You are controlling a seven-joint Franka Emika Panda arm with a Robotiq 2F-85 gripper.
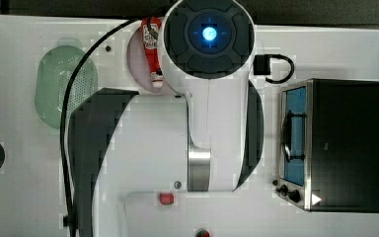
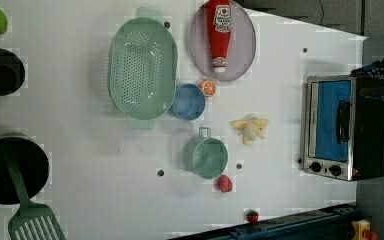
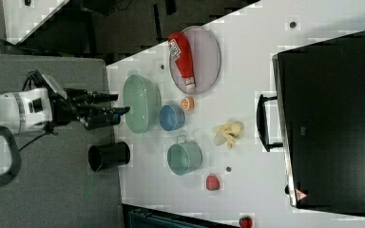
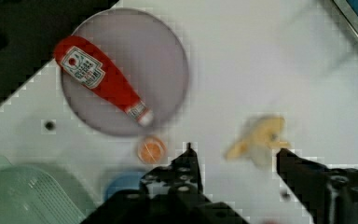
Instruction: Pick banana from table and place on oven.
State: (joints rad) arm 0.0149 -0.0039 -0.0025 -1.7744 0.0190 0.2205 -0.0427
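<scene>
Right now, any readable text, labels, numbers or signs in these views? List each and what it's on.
No text reads clearly enough to quote.
Ketchup bottle label: white panel with print, too blurred to read.
Oven front corner: red-and-white triangular warning sign, no legible words.
Oven top: small faint mark, unreadable.

The white bench (image 2: 280, 65) carries everything. Seen in the left view, the oven (image 2: 347, 127) stands at its right edge, the banana (image 2: 250, 128) lies apart from the oven door, and a grey plate (image 2: 242, 55) sits near the far edge. A green colander (image 2: 142, 67) touches a blue bowl (image 2: 188, 102), with an orange slice (image 2: 208, 88) just beside that bowl. A green cup (image 2: 206, 156), a red strawberry (image 2: 224, 183) and a black pan (image 2: 12, 170) also rest on it
</scene>
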